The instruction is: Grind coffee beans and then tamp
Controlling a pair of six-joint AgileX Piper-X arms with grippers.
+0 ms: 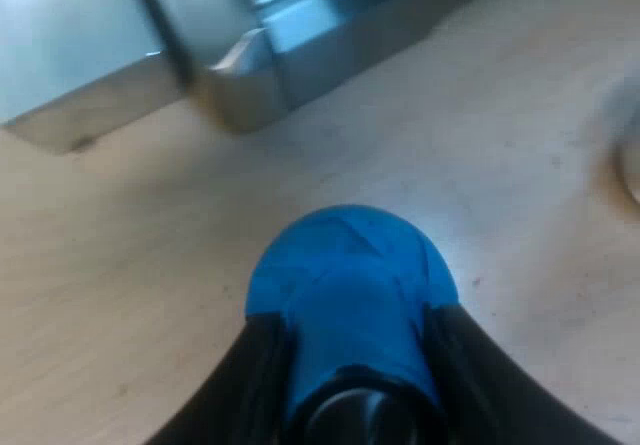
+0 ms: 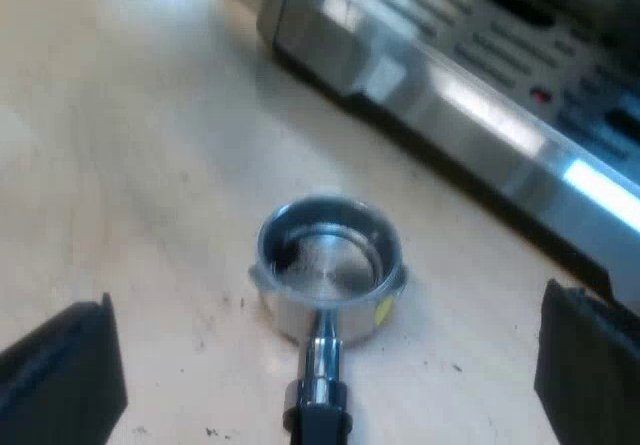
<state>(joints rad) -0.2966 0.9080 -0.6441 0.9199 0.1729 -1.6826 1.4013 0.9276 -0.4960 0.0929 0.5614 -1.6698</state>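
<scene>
Holding the blue tamper (image 1: 350, 275) clamped between its two black fingers, our left gripper (image 1: 355, 325) hangs over the wooden table (image 1: 500, 165), near the espresso machine (image 1: 330, 35). Our right gripper (image 2: 325, 360) is spread wide and grasps nothing. It is above the metal holder (image 2: 325, 265), which lies loose on the table beside the machine's front. The holder's basket looks bare and shiny, with no grounds we can see. We judge that grinding and tamping are both not yet done.
</scene>
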